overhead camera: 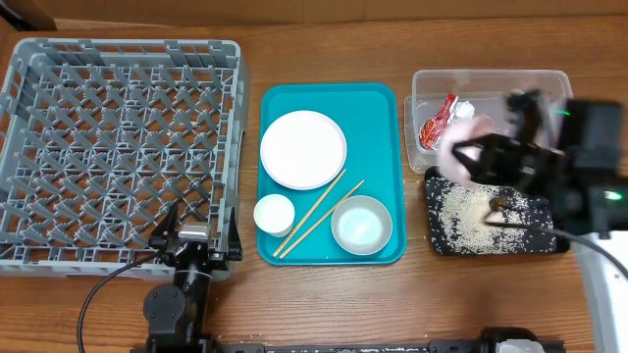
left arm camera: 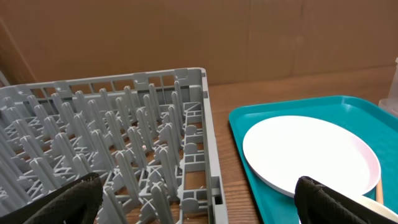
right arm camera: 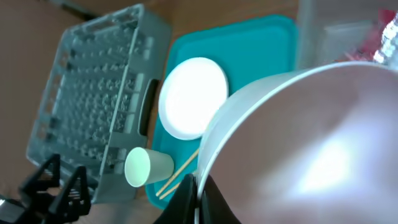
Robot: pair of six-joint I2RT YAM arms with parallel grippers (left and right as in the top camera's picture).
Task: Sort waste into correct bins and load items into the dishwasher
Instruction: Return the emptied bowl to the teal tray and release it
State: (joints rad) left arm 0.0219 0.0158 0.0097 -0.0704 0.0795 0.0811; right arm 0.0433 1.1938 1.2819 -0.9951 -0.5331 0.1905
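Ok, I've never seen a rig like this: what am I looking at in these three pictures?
Two robot arms at a table. One picture looks down from overhead; the others come from a camera on each wrist. On the table: a grey dish rack, a teal tray with a plate, cup, chopsticks and bowl, a clear tub with a red wrapper, and a black tray of rice. The right gripper pinches a second white bowl by its rim; the left gripper is open, empty.

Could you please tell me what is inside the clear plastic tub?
The clear tub holds a red wrapper and something white beside it; the held bowl and right arm hide the rest.
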